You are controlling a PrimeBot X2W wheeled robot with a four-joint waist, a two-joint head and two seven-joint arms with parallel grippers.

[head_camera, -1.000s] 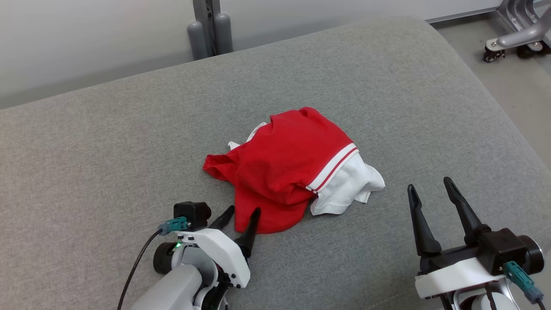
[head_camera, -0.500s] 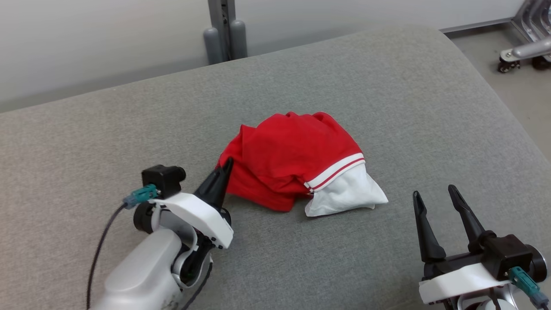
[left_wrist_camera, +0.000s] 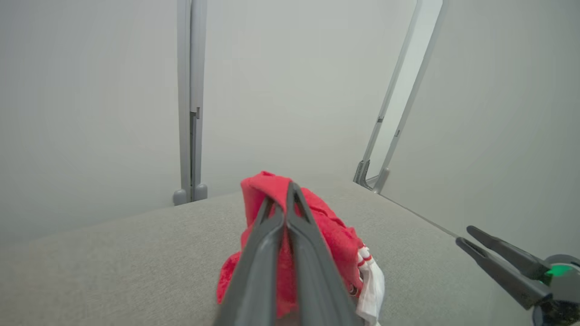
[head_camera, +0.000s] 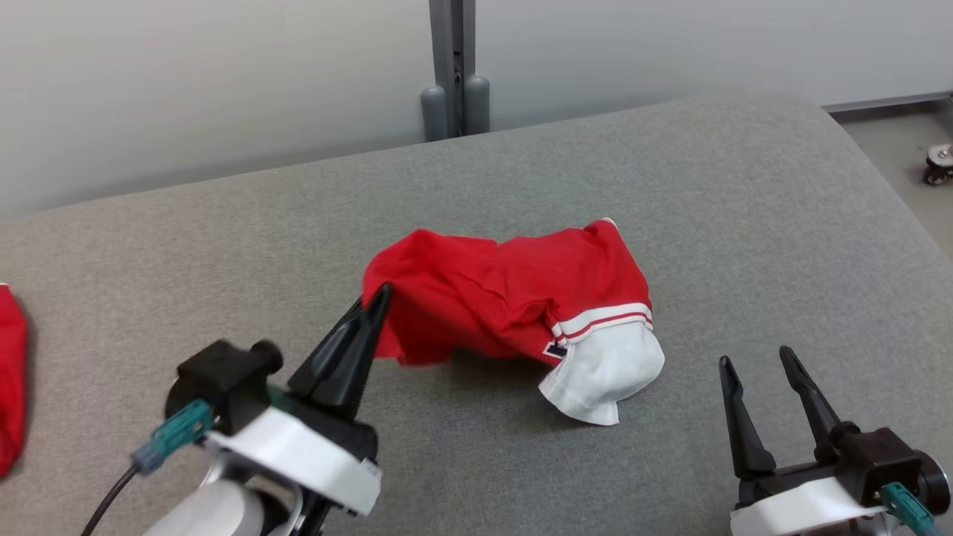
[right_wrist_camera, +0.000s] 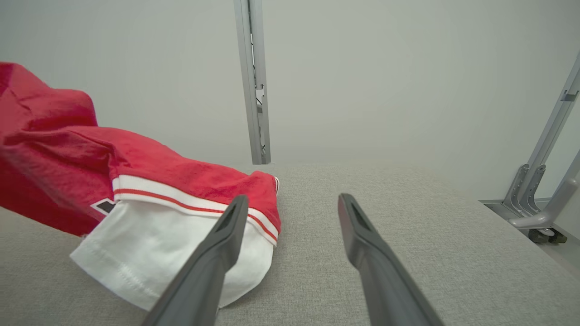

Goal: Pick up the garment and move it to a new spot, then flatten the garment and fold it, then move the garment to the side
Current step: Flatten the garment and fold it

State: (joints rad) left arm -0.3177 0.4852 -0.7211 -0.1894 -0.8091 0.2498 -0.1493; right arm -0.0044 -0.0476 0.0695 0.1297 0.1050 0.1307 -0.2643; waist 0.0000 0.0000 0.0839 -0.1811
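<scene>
The garment [head_camera: 514, 294] is red with a white part and a red-striped white band, bunched on the grey cushion [head_camera: 707, 193]. My left gripper [head_camera: 378, 295] is shut on its left red edge and holds that end raised off the cushion; the white end [head_camera: 607, 368] hangs down and touches the surface. In the left wrist view the closed fingers [left_wrist_camera: 290, 203] pinch the red cloth [left_wrist_camera: 335, 240]. My right gripper [head_camera: 758, 363] stands open at the lower right, clear of the cloth. In the right wrist view the garment [right_wrist_camera: 136, 181] lies left of the open fingers [right_wrist_camera: 231, 217].
Another red cloth [head_camera: 11, 372] lies at the cushion's left edge. A grey post [head_camera: 450, 67] stands against the wall behind the cushion. The floor and a caster [head_camera: 936, 160] show past the cushion's rounded right edge.
My left gripper closed on the garment's left edge and lifted it up and left, stretching the cloth. The camera view has shifted. The right gripper has kept its place, open.
</scene>
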